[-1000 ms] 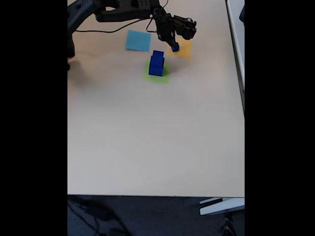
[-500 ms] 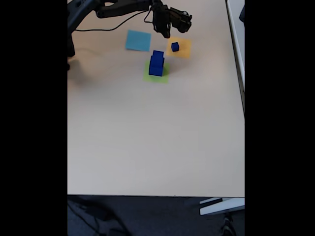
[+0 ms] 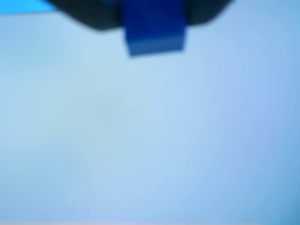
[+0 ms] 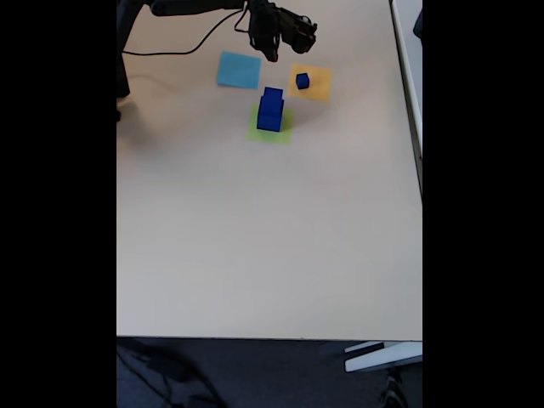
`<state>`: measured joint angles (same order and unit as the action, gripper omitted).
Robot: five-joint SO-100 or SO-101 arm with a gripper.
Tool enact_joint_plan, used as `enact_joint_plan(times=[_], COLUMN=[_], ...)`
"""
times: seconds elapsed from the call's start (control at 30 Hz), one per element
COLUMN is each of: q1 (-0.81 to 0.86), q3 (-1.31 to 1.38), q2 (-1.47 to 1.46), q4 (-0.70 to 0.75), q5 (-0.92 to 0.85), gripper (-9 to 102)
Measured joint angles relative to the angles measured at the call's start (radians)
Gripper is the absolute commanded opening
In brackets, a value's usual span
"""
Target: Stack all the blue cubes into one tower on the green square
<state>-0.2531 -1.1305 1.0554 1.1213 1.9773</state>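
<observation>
Standing: two blue cubes [image 4: 270, 110] stacked on green square [image 4: 271, 127] | fingers [image 4: 272, 53]: grip state unclear

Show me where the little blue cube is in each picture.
Fixed view: the little blue cube sits on the orange square, upper middle.
Wrist view: a blurry blue block at the top edge, maybe it.
Shared landmark: the light-blue square, probably the bright strip at the wrist view's top left.
</observation>
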Motion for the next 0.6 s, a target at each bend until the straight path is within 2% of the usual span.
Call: enact_joint_plan(times=[0.27,0.6], q1=[-0.028,-0.021], q3=[-0.202,-0.354], q2=[0.101,0.193], q4=[-0.081,-0.098], q5=[0.048,0.049], gripper=[0,0])
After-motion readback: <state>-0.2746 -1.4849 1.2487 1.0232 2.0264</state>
